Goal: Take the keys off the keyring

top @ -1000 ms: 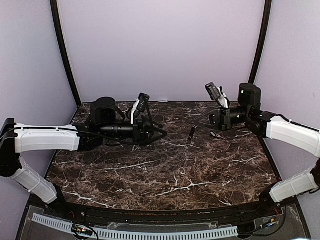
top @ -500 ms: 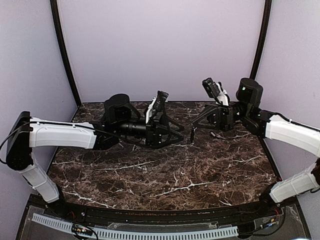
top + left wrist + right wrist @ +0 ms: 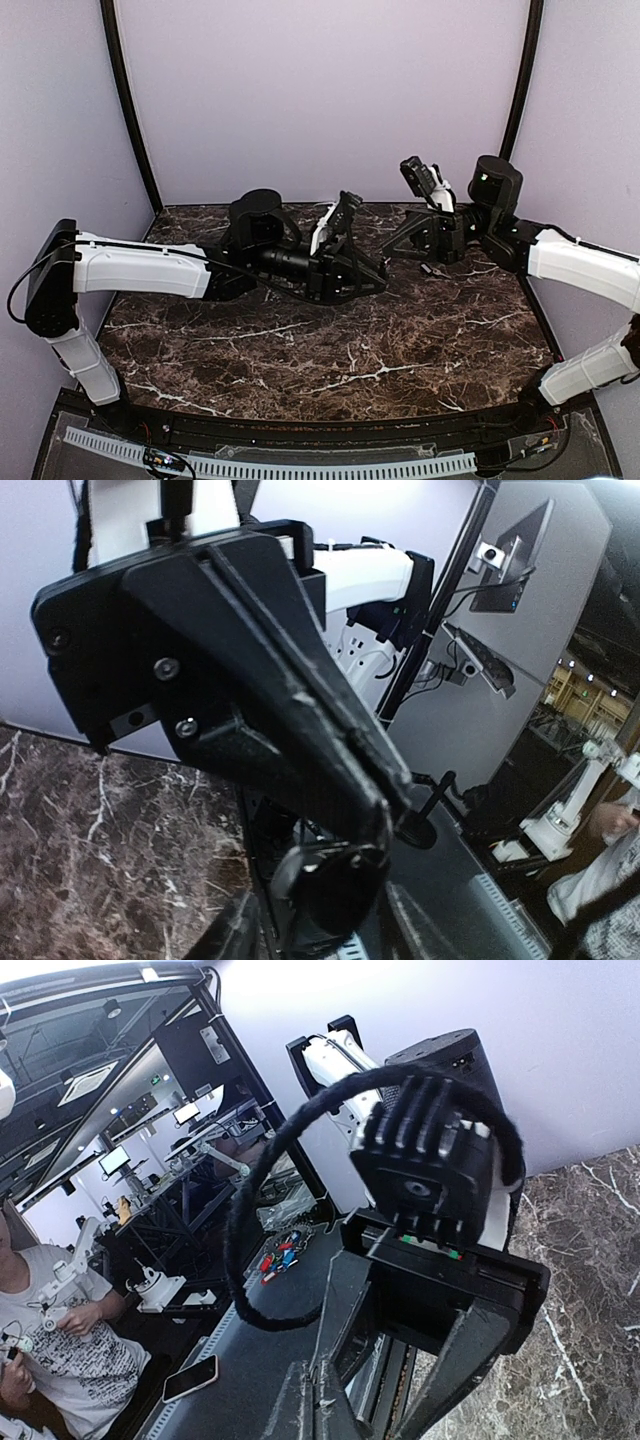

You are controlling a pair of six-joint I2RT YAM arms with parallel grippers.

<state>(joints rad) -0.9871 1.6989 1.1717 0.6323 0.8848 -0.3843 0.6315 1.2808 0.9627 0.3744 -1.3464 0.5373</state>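
My left fingers (image 3: 290, 700) lie one over the other in their own wrist view, so the gap between them is hidden. From the right wrist they look apart at the roots, with the tips lost low in the frame. I cannot tell whether they are spread or pinching anything. My right fingers (image 3: 303, 1400) are pressed together into one thin wedge, and I cannot make out whether anything sits between them.

Nearest me, a white slotted strip (image 3: 300, 467) runs along the near edge between my two bases. Beyond it lies the dark marble table (image 3: 330, 350), veined in white. My left arm (image 3: 140, 270) reaches across it toward the right, high and nearly level, and the left gripper (image 3: 382, 279) ends just past the table's middle. A black cable loop (image 3: 250, 1220) arcs beside its wrist camera (image 3: 418, 1185). The right gripper (image 3: 385, 249) comes in from the far right, pointing left. Its tip is just beyond the left one's tip and very close to it; touching or not, I cannot tell.

One of the keys (image 3: 432, 268), tiny and dark with a pale glint, lies on the marble just on the near side of the right gripper's body. Where the tips meet, everything is black on dark, and I cannot pick out the keyring there. Behind stands a lilac wall (image 3: 320, 100) between two black posts (image 3: 125, 110).
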